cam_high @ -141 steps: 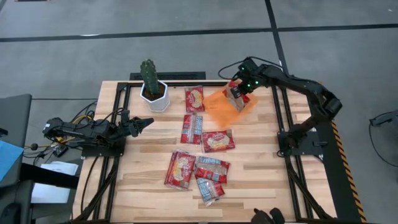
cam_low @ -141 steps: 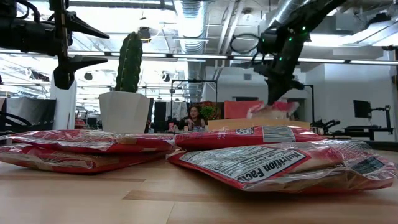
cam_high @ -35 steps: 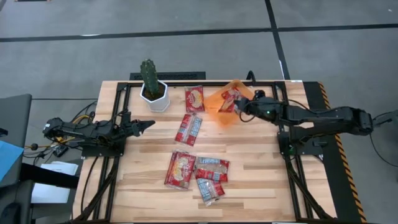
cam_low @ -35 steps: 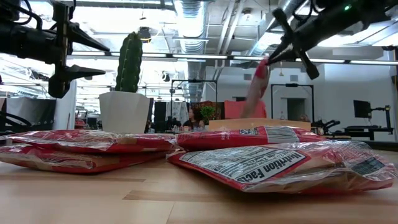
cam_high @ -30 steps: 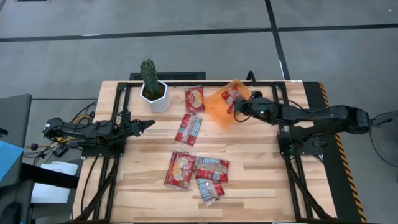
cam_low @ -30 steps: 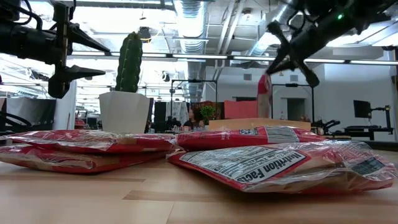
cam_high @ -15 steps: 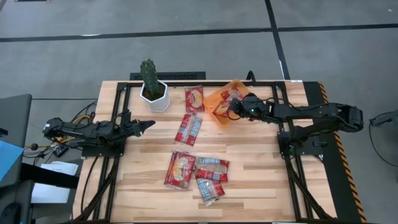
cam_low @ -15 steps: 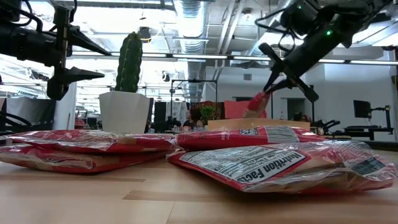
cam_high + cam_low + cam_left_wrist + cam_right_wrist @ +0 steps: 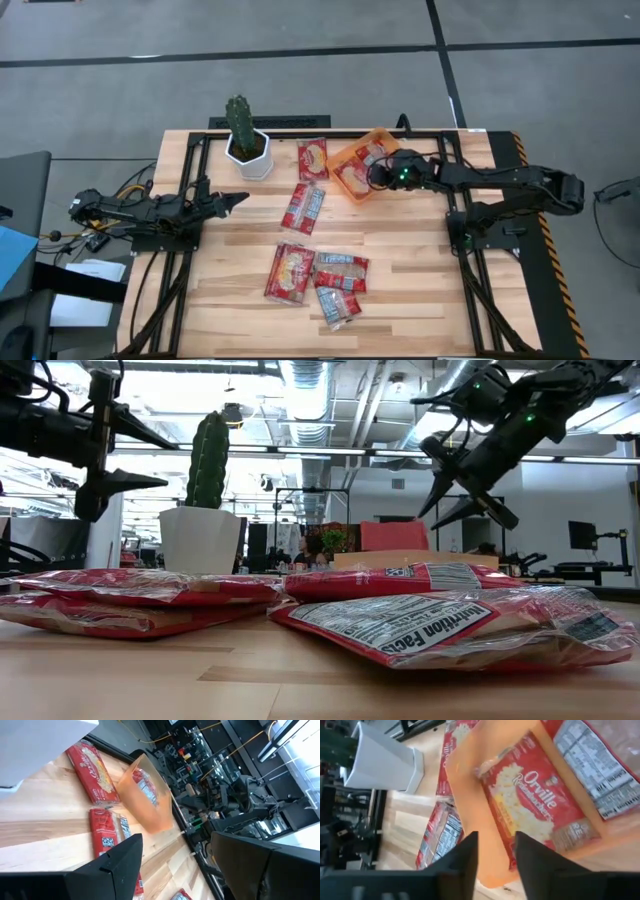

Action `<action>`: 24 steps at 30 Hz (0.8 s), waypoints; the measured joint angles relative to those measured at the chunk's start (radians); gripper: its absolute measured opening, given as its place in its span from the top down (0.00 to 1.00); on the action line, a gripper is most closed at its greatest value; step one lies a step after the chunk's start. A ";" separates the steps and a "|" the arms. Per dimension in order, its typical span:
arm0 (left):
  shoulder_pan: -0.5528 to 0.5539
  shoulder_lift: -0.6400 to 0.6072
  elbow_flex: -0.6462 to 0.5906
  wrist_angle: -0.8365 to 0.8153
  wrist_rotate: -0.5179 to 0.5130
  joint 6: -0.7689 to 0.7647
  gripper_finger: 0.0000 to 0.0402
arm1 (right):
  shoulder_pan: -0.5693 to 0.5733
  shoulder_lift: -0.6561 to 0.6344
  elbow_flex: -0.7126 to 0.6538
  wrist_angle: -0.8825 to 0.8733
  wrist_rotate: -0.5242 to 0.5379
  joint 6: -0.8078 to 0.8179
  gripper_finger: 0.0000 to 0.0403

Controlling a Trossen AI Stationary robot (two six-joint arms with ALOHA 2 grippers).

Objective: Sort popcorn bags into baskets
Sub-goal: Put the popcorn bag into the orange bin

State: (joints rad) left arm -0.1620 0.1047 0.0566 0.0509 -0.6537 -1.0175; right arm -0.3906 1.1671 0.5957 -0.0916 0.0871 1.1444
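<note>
Two packets already lie inside the orange basket [image 9: 357, 169] near the table's [image 9: 420, 260] far edge, side by side as far as the high view shows, though it is too coarse to be sure they do not overlap. Beside the basket, toward the cactus pot [image 9: 248, 155], one popcorn bag [image 9: 313, 158] lies flat, with another [image 9: 307, 207] just nearer the middle. Four more [image 9: 317, 275] sit in a loose cluster at the near side, some overlapping.

Hovering just beside the basket's right rim, the right gripper [image 9: 381, 175] has its fingers spread and empty, which the low view confirms. At the left edge waits the left gripper [image 9: 228, 200], also spread apart and holding nothing.

Judging from this, the drop is done and the step in hand is clearing the basket and fetching the next bag. To do it well, the right arm should lift straight up before swinging, so a finger does not catch the rim and drag the light basket. The bag next to the basket looks the easiest next pick, since it lies alone; the overlapping cluster would need a pinch on one free edge.
</note>
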 joint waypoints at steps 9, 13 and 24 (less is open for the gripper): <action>0.000 0.000 0.000 -0.019 0.021 -0.035 0.44 | 0.082 -0.004 0.000 0.063 -0.292 -0.095 0.45; 0.000 0.000 0.000 -0.038 0.021 -0.035 0.44 | 0.312 0.001 0.000 0.023 -0.293 -0.114 0.50; 0.000 0.000 0.000 -0.072 0.022 -0.054 0.44 | 0.731 0.154 0.022 0.129 -0.066 -0.244 0.52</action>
State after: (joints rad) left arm -0.1619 0.1047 0.0566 -0.0216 -0.6319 -1.0714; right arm 0.3408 1.3212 0.6176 0.0374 0.0212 0.9000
